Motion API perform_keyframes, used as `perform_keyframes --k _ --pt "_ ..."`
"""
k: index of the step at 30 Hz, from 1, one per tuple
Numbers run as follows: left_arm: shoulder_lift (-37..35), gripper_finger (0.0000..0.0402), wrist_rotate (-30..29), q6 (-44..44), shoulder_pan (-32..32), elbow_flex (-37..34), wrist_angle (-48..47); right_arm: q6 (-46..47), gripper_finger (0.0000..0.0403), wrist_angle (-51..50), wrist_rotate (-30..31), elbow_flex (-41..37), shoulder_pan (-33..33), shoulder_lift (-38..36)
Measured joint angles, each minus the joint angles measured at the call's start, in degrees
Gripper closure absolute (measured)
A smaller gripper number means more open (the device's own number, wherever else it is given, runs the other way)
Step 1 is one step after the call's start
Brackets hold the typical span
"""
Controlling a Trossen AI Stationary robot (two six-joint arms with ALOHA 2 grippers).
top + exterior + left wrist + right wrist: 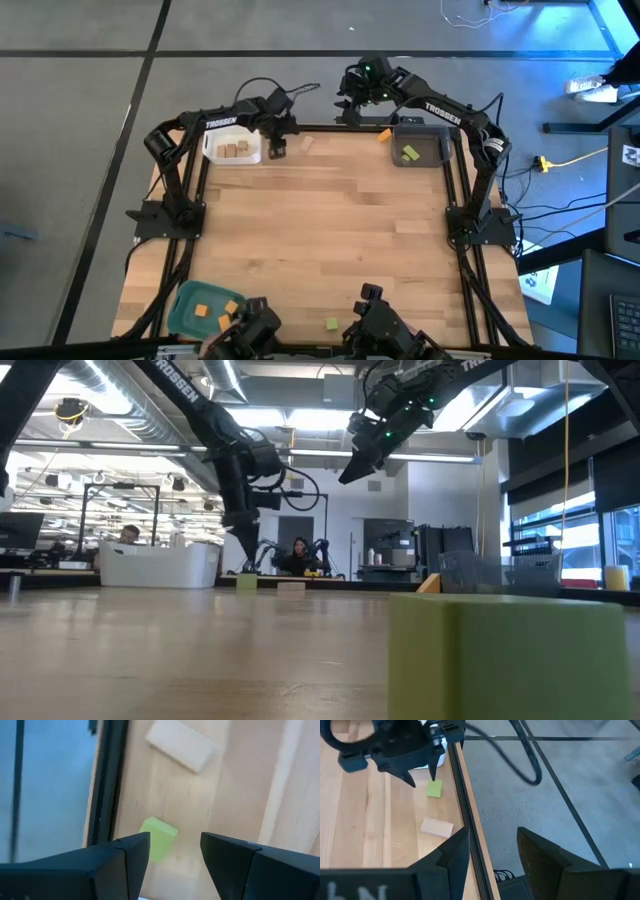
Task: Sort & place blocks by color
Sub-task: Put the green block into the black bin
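A small light green block point(159, 839) lies on the table near its far edge, with a tan block point(182, 745) flat beside it. My left gripper point(175, 840) hangs just above the green block, open, fingers pointing down and clear of it point(422, 780). My right gripper point(492, 837) is open and empty, held high over the far edge point(350, 110). An orange block point(384, 134) lies by the grey tray point(438, 158), which holds two green blocks point(409, 153). Another green block point(331, 323) rests near the front edge.
The white tray point(213, 155) with tan blocks stands just left of my left gripper. A teal tray point(186, 305) with orange blocks sits at the near left corner. The table's black frame rail point(462, 795) runs along the far edge behind the blocks.
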Motion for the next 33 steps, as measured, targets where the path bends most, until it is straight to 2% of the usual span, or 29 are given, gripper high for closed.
perform_keyframes --k 4,7,18,21,33 --pt "0.02 0.0231 2.61 12.48 0.05 0.0 -0.28 -0.02 0.0238 0.02 -0.01 0.0 0.0 0.0" --pt "0.04 0.0231 2.87 16.68 0.02 0.0 -0.28 -0.04 0.0238 0.0 -0.02 0.0 0.0 0.0" --pt "2.77 0.0231 1.28 19.2 0.72 0.02 -0.23 -0.17 0.0238 0.0 -0.02 0.0 0.0 0.0" --pt "3.76 0.0231 -1.06 19.69 0.22 0.02 0.89 -0.17 0.0238 -0.01 -0.02 0.0 0.0 0.0" --pt "3.85 0.0231 -3.25 21.15 0.26 0.02 2.33 -0.17 0.0238 -0.02 -0.07 0.0 -0.01 0.0"
